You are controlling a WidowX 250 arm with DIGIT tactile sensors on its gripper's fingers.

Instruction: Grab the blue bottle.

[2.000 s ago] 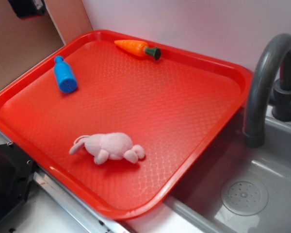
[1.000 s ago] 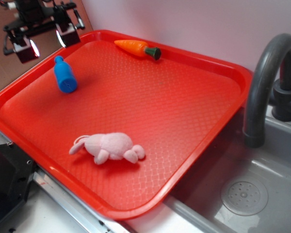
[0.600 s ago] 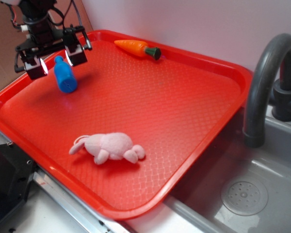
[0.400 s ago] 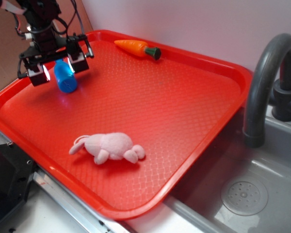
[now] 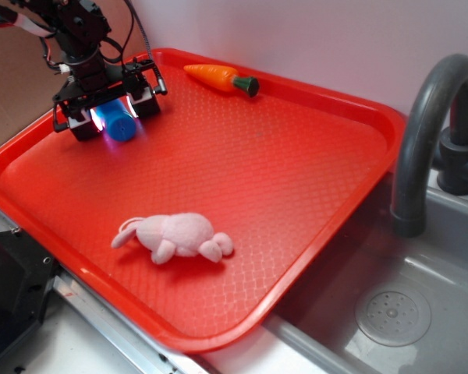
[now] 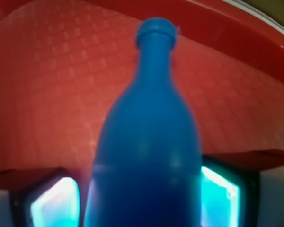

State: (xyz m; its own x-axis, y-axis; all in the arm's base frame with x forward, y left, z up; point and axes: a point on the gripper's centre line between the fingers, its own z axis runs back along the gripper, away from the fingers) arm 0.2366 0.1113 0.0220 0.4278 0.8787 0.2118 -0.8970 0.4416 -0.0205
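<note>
The end effector [image 5: 109, 109] has come down since the frame a moment before and now sits low over the back-left part of the red tray [image 5: 312, 156], with one finger on each side of the blue bottle [image 5: 122, 127]. Earlier it hung higher, with the bottle's body plainly visible below it; two seconds ago the arm was not over the tray at all. The bottle lies on its side a little to the right of where it lay before, near the tray's left rim, its flat base facing the camera in the outside view and mostly covered by the end effector.

In the wrist view the blue bottle [image 6: 146, 156] fills the middle of the picture, neck and cap pointing away toward the tray's [image 6: 47, 85] far rim. The two fingers [image 6: 57, 203] stand just beside the body, one left and one right, their pads glowing pale blue. The jaws are still wide open around the bottle and have not closed on it.

The rest is unchanged: the toy carrot [image 5: 221, 78] lies against the back rim, the pink plush rabbit [image 5: 175, 236] lies near the front of the tray, and the grey tap [image 5: 429, 132] stands over the sink [image 5: 398, 312] at the right.
</note>
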